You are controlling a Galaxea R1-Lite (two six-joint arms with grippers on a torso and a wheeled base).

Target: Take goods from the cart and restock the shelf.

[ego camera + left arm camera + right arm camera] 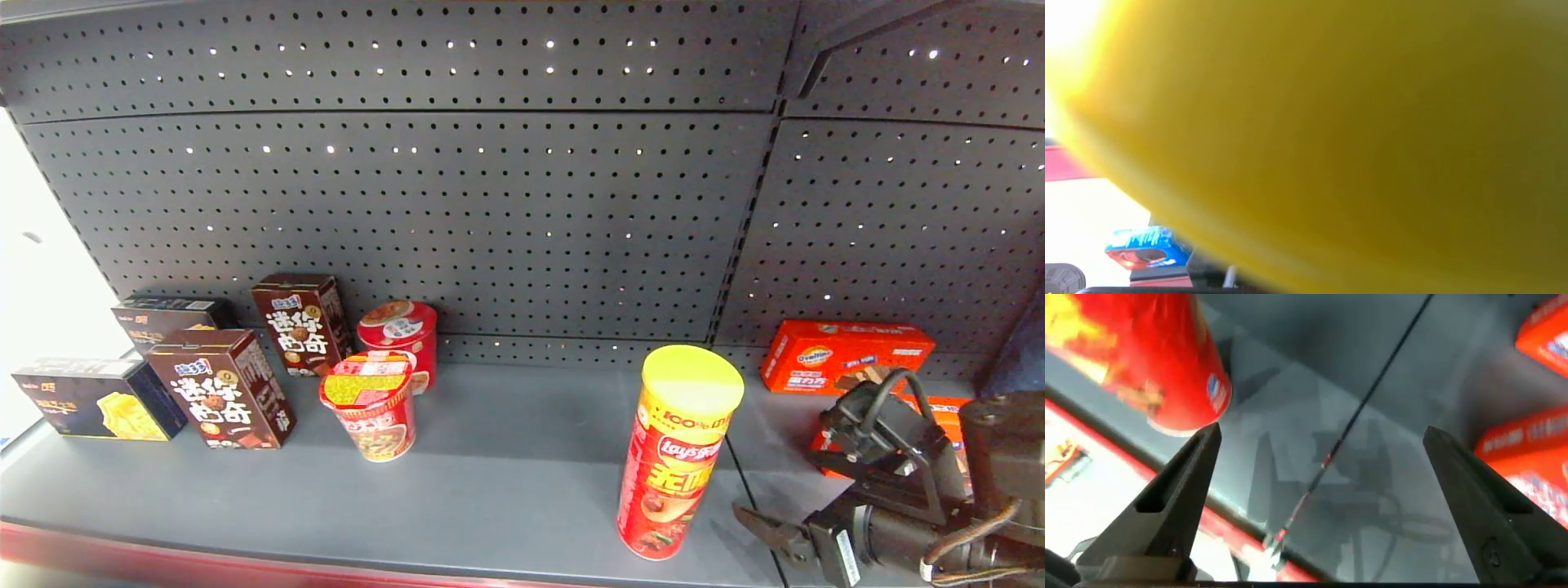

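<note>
A tall red chips can (678,453) with a yellow lid stands upright on the grey shelf (506,482), near its front edge and right of centre. My right gripper (755,527) hovers low just to the can's right, open, with nothing between its fingers. In the right wrist view the can's lower end (1151,367) lies just outside one finger (1180,498) of the gripper (1323,433). A blurred yellow surface (1331,139) sits right up against the left wrist camera; I cannot tell what it is.
Two cup noodles (371,404), brown boxes (224,388) and dark boxes (98,400) stand at the shelf's left. Orange boxes (845,355) lie at the right, behind my right arm. Free room lies between the cups and the can. A blue packet (1141,249) lies below the yellow surface.
</note>
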